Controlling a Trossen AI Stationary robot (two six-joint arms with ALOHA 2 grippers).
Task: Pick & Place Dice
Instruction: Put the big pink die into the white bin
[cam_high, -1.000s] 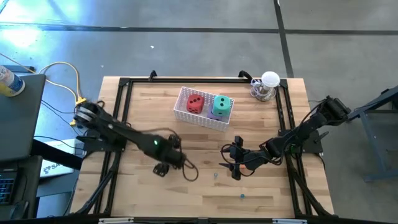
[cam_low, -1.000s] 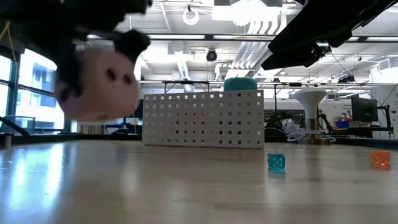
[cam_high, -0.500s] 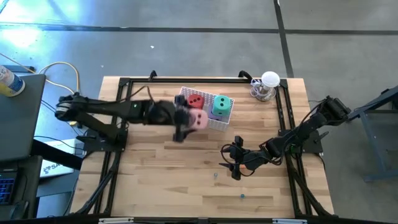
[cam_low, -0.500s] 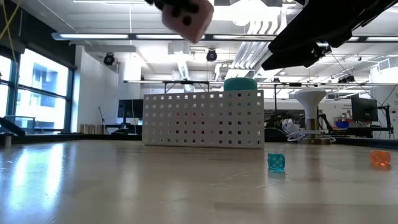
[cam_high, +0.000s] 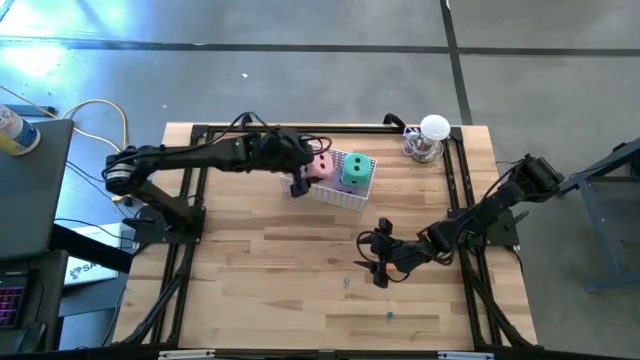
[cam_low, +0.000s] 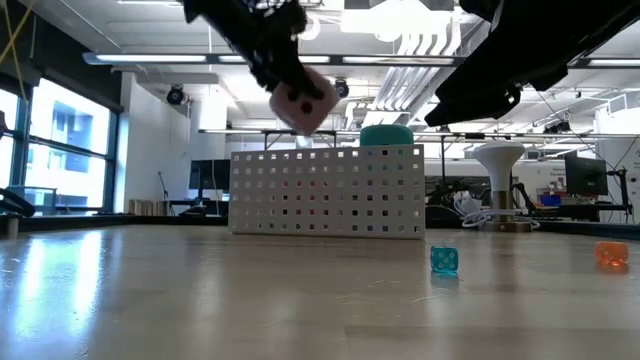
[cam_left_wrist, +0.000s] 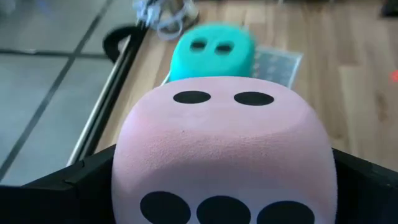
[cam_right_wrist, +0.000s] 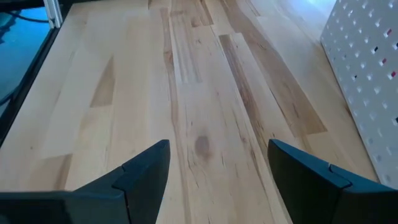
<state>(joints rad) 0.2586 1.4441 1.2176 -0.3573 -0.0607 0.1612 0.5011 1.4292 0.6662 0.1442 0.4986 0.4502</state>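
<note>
Left pincer (cam_high: 303, 176) grips the pink die (cam_high: 320, 168), jaws spread wide across two opposite flat faces, holding it in the air above the white perforated basket (cam_high: 335, 195). Directly beyond the pincer, inside the basket, sits the green die (cam_high: 354, 170); the red and purple dice are hidden from me.

Handling judgement: the pink die looks like foam, with a matte, grainy skin and rounded edges. Probably light, squashy, not fragile, not slippery. Best hold is mid-face on opposing sides, as now; corners would likely roll out.

Right pincer (cam_high: 374, 253) waits low over the counter (cam_high: 260, 300), well apart from the basket, fingers parted, holding nothing.
</note>
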